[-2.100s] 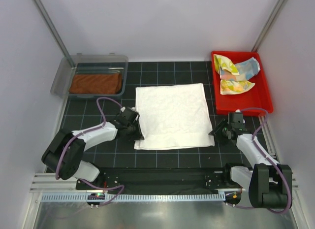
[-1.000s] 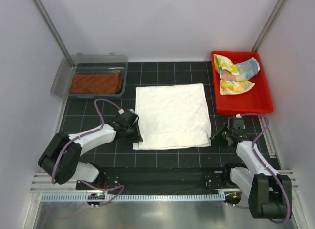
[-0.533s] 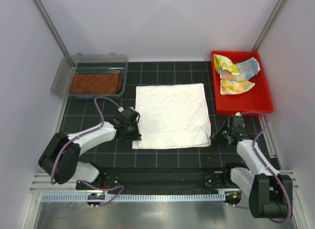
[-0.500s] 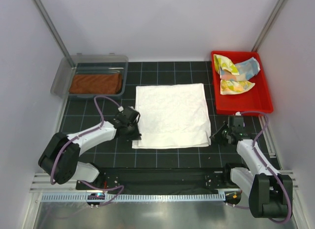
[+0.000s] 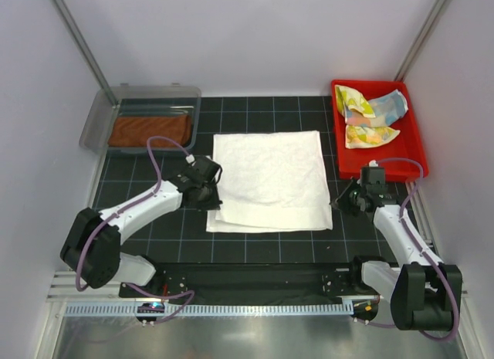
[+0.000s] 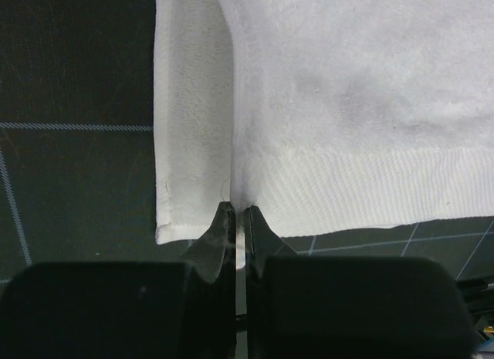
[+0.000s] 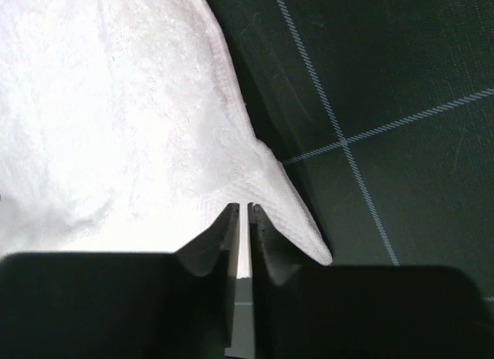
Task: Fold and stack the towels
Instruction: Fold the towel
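White towel [image 5: 270, 177] lies mid-desk [image 5: 255, 251], a lower layer poking out at its front-left. Left tool [image 5: 205, 192] is pinched tight on the towel's left-side fold. Right tool [image 5: 344, 201] is open a crack just above the near-right corner, shadow under it. Rust-brown towel [image 5: 150, 130] sits folded in grey bin [image 5: 96, 116], far left. Crumpled patterned towels [image 5: 369, 116] sit in red tray [image 5: 417, 162], far right, tray edge just beside right tool. Bare black grid mat shows in front & at both sides; pale walls close round.

There are 4 towels [image 5: 270, 177], 2 trays [image 5: 388, 163] and 2 arms [image 5: 143, 208].
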{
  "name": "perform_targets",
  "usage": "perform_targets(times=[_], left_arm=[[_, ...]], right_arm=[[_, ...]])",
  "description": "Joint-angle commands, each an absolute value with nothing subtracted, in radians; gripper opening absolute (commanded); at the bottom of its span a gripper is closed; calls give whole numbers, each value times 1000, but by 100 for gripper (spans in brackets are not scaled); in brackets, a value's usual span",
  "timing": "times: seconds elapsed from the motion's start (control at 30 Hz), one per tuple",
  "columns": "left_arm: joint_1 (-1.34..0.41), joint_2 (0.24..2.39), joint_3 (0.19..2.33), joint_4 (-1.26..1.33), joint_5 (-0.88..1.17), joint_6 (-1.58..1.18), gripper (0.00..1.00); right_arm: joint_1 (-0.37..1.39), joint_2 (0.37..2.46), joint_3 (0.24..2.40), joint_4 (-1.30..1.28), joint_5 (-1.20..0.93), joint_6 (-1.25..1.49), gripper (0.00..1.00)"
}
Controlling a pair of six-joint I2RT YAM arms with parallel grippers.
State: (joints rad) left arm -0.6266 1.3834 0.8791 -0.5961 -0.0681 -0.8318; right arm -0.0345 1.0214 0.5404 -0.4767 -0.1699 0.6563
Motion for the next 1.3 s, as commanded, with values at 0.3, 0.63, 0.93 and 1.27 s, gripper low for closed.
perform_targets(times=[0.3, 0.63, 0.93, 1.27], left_arm=[[-627, 1480, 874, -612, -146, -781, 0], [-624, 1578, 864, -571, -179, -772, 0], [-580, 1611, 848, -552, -170, -758, 0], [-551, 1589, 828, -529, -126, -756, 0]], right_arm=[[-29, 1085, 473, -408, -326, 598, 41], [-26, 1078, 440, -388, -218, 649, 46], [-26, 1039, 407, -342, -221, 650, 48], [-26, 983, 402, -344, -202, 650, 51]])
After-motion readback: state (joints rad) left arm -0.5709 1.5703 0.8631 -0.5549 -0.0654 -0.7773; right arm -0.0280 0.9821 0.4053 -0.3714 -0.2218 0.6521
